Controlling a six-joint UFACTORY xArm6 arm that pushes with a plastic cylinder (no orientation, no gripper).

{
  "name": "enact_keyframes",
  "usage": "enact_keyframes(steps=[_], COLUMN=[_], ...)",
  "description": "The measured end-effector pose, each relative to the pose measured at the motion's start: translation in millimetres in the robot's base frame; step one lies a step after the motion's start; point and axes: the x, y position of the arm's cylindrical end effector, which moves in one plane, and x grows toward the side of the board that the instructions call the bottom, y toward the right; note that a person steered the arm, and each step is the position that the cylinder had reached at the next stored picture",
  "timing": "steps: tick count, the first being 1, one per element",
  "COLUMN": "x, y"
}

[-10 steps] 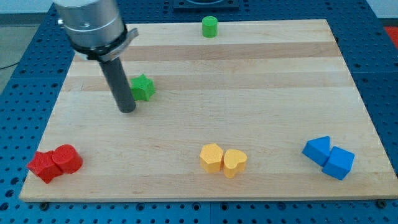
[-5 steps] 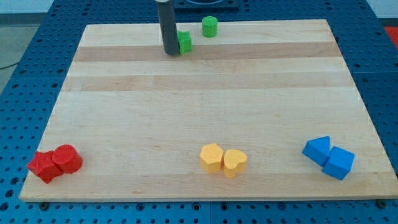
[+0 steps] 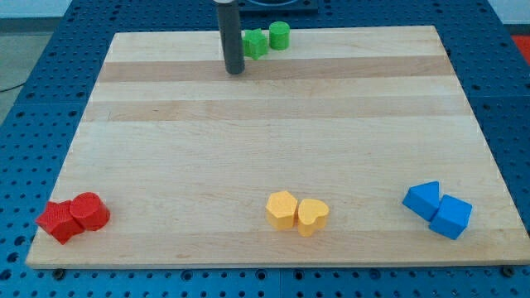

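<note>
My tip (image 3: pixel 235 71) rests on the wooden board (image 3: pixel 273 141) near the view's top, left of centre. Just up and to its right lies a green star-shaped block (image 3: pixel 255 43), a small gap apart from the rod. That block touches a green cylinder (image 3: pixel 280 35) on its right, by the board's top edge. The rod rises out of the view's top.
Two red blocks (image 3: pixel 73 217) sit together at the bottom left corner. A yellow hexagon (image 3: pixel 281 209) and a yellow heart (image 3: pixel 313 216) lie side by side at bottom centre. Two blue blocks (image 3: pixel 437 209) huddle at the bottom right.
The green star block slid up and right across the board until it met the green cylinder. My tip followed it, then drew back slightly below and left of it.
</note>
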Motion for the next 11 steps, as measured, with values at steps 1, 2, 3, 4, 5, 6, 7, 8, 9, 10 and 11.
enact_keyframes(steps=[1,2,3,4,5,6,7,8,9,10,11], x=[-4.6,-17.4,-30.3,-39.9,-33.6,19.3,86.6,128.5,127.7,116.5,98.5], y=[18.2,23.2,23.2,23.2,23.2,28.0,59.8,47.3,-19.9,-111.7,-184.8])
